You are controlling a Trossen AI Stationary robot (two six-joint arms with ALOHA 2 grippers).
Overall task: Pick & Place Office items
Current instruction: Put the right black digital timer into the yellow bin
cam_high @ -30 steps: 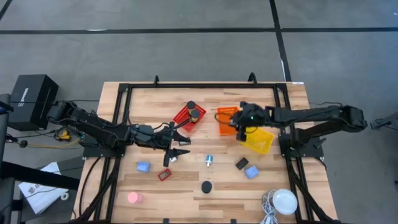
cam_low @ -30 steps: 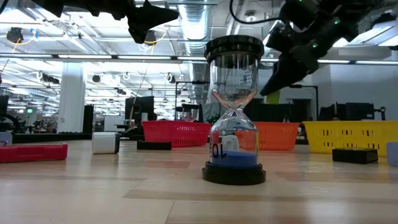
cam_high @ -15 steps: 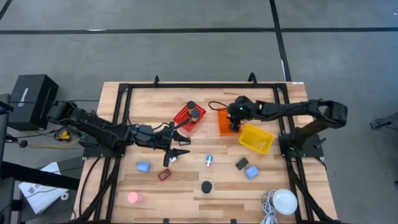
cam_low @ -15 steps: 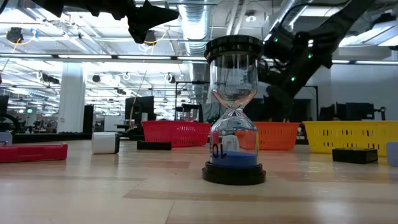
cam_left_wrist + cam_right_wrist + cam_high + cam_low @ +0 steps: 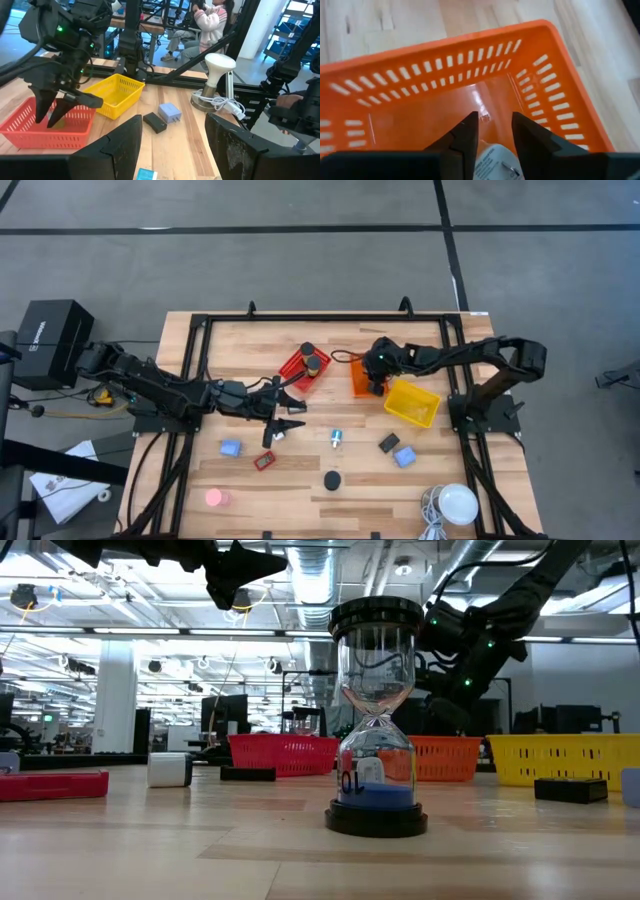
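My right gripper points down into the orange mesh basket, whose slotted wall fills the right wrist view. It is shut on a small white item. My left gripper hovers open above mid-table, near the red basket that holds black rolls. On the table lie blue blocks, a red-framed piece, a pink disc, a silvery bit, a black rectangle and an hourglass. My right gripper holds the white item with a silvery bit on it between its two fingers, far back from the tips. The fingers come from above, pointing down into the orange basket. The item is lifted clear of the basket floor.
A yellow basket sits right of the orange one, close under the right arm. A white round lamp with its cord stands at the near right corner. A black frame rims the table. A person sits beyond the table.
My right gripper has moved from the yellow basket's edge toward the table's left and far side, coming over the orange basket and lowering into it. The arm has reached downward. The left arm and the items on the table have stayed still.
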